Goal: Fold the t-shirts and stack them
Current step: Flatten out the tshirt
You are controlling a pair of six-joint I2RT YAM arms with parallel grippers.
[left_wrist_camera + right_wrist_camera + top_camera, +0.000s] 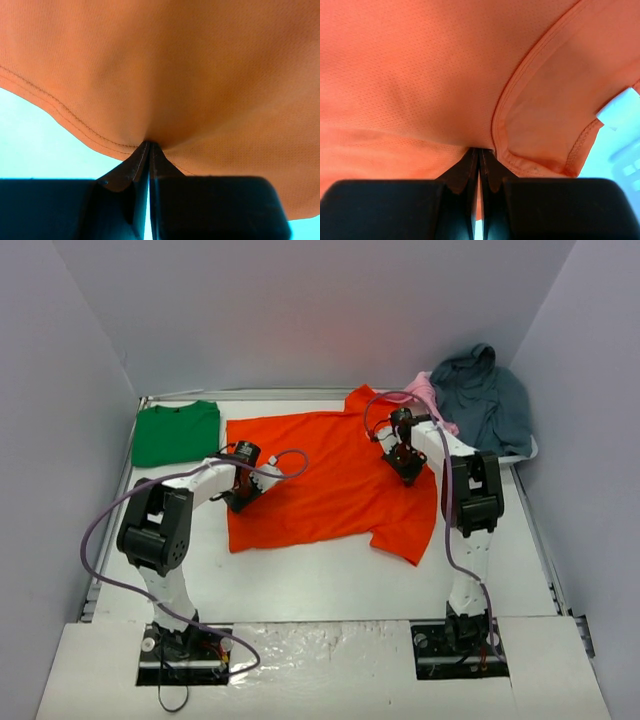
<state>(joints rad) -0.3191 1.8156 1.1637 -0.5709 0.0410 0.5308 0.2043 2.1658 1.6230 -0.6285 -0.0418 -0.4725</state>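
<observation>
The orange t-shirt (330, 480) lies spread flat in the middle of the table, collar to the right. My left gripper (238, 498) is shut on its hem at the left edge; the left wrist view shows the cloth (175, 75) pinched at the fingertips (150, 145). My right gripper (408, 468) is shut on the shirt beside the collar; the right wrist view shows the collar (520, 100) and a white label (619, 107). The green t-shirt (177, 432) lies folded at the far left corner.
A pile of blue-grey (485, 400) and pink (432, 395) clothes sits in a white basket at the far right. Grey walls close in the table on three sides. Purple cables loop off both arms.
</observation>
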